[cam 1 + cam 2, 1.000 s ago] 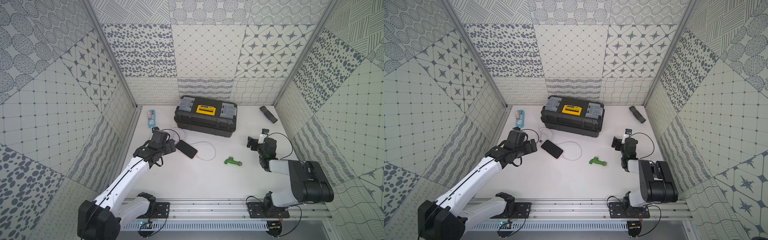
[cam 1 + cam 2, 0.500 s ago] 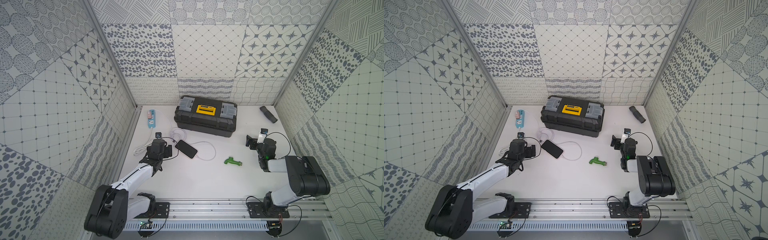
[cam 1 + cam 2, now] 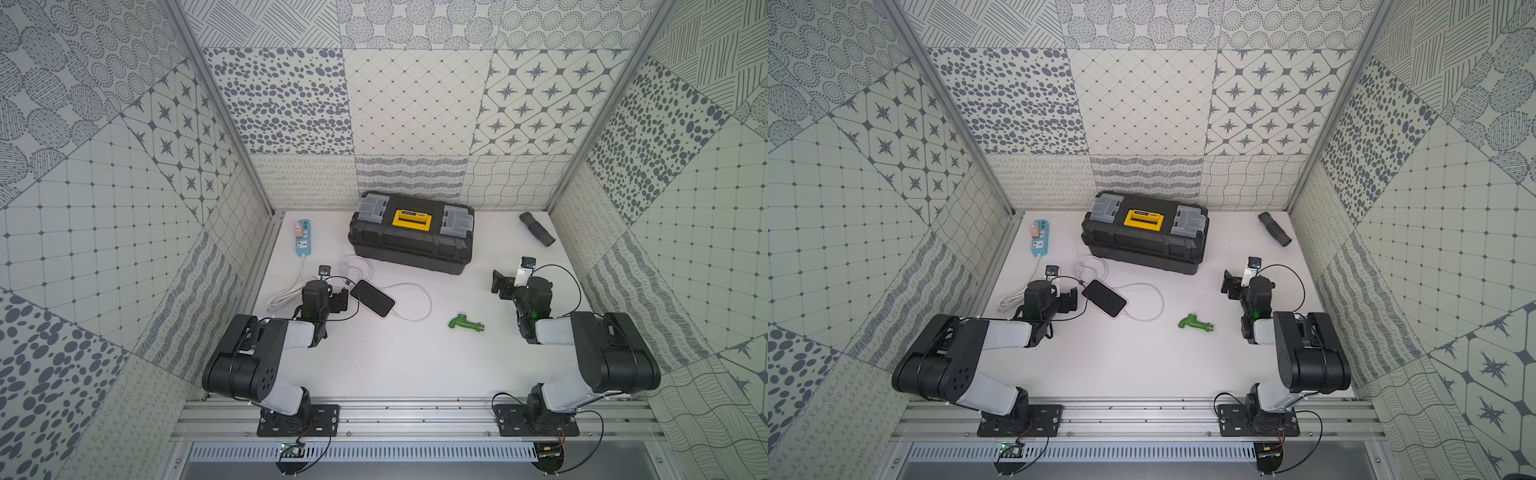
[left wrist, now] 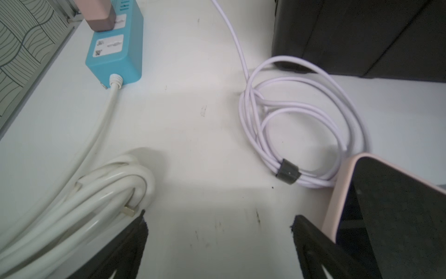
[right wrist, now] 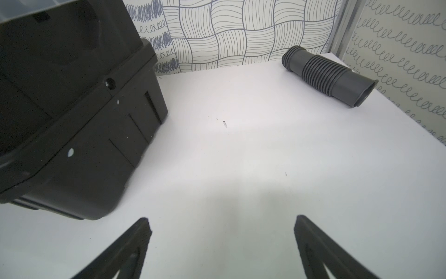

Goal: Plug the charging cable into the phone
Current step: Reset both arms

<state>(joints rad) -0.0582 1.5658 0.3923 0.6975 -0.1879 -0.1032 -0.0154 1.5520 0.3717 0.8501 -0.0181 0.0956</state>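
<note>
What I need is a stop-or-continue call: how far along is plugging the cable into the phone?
Done, it seems: in a top view the charging cable loops round and its end meets a short edge of the phone, apparently plugged in. In hand: nothing; the left end effector and right end effector are open and empty. Left: only confirming the connector is seated, which is too small to tell.

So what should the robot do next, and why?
Probably ease the left claw away from the phone. The charging cable already appears to run into the phone's near end, and this claw and the right claw are open, holding nothing.
</note>
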